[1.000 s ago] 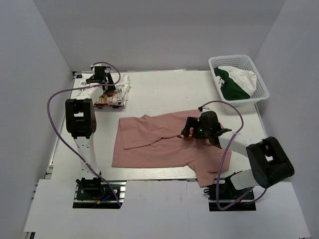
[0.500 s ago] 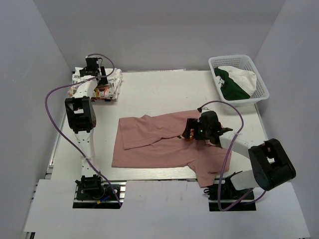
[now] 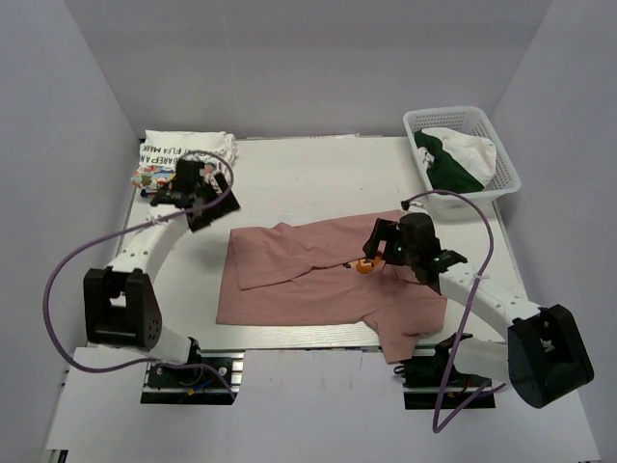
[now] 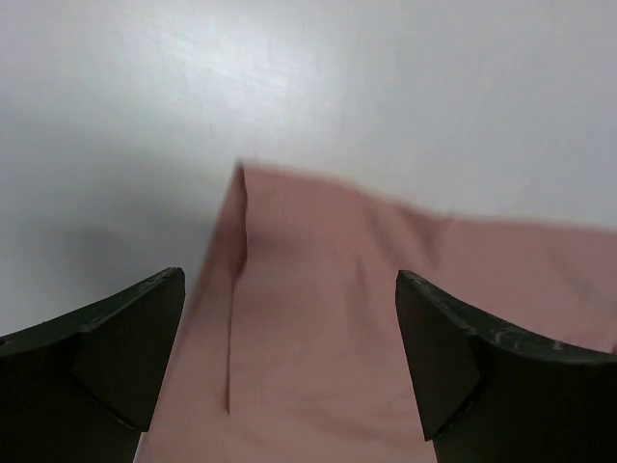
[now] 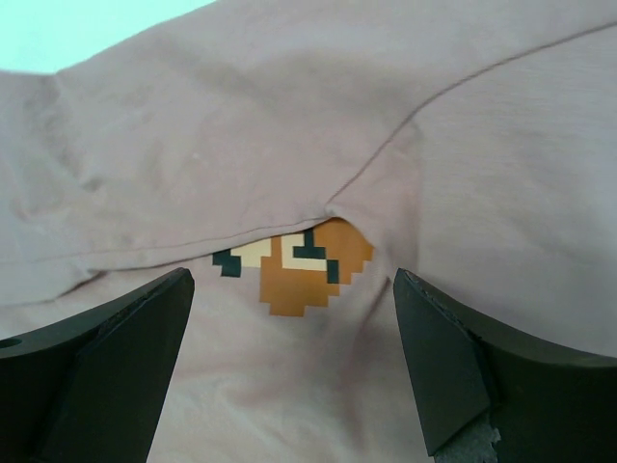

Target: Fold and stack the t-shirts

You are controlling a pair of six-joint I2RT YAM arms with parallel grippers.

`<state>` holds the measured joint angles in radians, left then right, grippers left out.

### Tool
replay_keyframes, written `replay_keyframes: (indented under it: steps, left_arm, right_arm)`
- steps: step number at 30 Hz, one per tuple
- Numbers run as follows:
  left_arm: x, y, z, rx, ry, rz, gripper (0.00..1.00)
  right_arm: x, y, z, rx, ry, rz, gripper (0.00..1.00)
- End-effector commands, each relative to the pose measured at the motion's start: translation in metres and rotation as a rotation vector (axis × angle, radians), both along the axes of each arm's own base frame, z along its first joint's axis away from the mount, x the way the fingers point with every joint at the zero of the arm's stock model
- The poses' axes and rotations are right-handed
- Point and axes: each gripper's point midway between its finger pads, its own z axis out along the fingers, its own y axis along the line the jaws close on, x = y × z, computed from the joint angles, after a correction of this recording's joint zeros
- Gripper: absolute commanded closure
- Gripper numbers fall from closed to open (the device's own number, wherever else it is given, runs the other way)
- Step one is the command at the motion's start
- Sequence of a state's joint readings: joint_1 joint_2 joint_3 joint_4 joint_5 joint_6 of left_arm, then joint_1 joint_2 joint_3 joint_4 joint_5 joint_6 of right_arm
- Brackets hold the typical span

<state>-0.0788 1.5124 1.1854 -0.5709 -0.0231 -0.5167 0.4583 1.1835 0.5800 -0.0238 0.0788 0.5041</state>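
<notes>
The dusty-pink shirt (image 3: pixel 308 280) lies spread in the middle of the table, partly folded, with its orange pixel print (image 3: pixel 363 267) peeking out from under a fold. The white shirt (image 3: pixel 183 154) with lettering and cartoon graphics lies folded at the far left corner. My left gripper (image 3: pixel 210 201) is open and empty between the white shirt and the pink one; its wrist view shows the pink shirt's corner (image 4: pixel 318 289) between the open jaws (image 4: pixel 289 289). My right gripper (image 3: pixel 379 249) is open just above the print (image 5: pixel 299 265), which shows between its jaws (image 5: pixel 292 280), with the pink fabric (image 5: pixel 289 125) beyond.
A white basket (image 3: pixel 501 159) with a green and white garment (image 3: pixel 453 154) stands at the far right. The grey walls close in on the left, back and right. The pink shirt's near sleeve (image 3: pixel 405 333) hangs toward the table's front edge.
My left gripper has let go of the white shirt at the far left corner and swung toward the pink shirt. My right gripper has shifted slightly right above the print.
</notes>
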Motion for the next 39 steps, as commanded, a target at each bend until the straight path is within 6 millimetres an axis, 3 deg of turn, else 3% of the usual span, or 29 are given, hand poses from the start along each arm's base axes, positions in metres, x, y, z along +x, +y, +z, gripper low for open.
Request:
replay_keyframes:
  steps: [1,2,5,7,10,17,23,29,35,39]
  left_arm:
    - [-0.06,-0.031,-0.031,-0.096,0.129,0.013,0.0]
    - [-0.083,-0.042,-0.046,-0.106,0.176,0.003,0.0]
    - [-0.128,-0.055,-0.05,-0.124,0.223,-0.029,0.0]
    - [-0.159,-0.048,-0.068,-0.093,0.29,0.003,0.0]
    - [-0.177,-0.056,-0.076,-0.139,0.287,-0.019,0.02]
    - [-0.179,-0.082,-0.092,-0.18,0.307,-0.093,0.23]
    - [-0.167,-0.084,-0.098,-0.125,0.284,-0.086,0.38]
    - [-0.166,-0.069,-0.112,-0.015,0.32,-0.034,0.39]
    - [-0.164,-0.064,-0.112,0.015,0.33,-0.007,0.39]
    - [-0.158,-0.072,-0.109,-0.006,0.302,-0.023,0.49]
  right_arm:
    - [0.007,-0.016,0.013,-0.01,-0.04,-0.109,0.1]
    - [0.006,-0.018,0.01,-0.011,-0.036,-0.119,0.1]
    - [0.006,-0.024,0.012,-0.016,-0.046,-0.145,0.1]
    - [0.005,-0.026,0.013,-0.018,-0.054,-0.149,0.1]
    - [0.004,-0.029,0.013,-0.018,-0.06,-0.161,0.1]
    - [0.001,-0.031,0.011,-0.023,-0.047,-0.161,0.1]
    - [-0.002,-0.031,0.014,-0.01,-0.051,-0.161,0.1]
    - [-0.003,-0.034,0.014,-0.021,-0.048,-0.169,0.1]
    - [-0.003,-0.036,0.014,-0.023,-0.051,-0.179,0.1]
    - [-0.004,-0.036,0.013,-0.026,-0.046,-0.176,0.1]
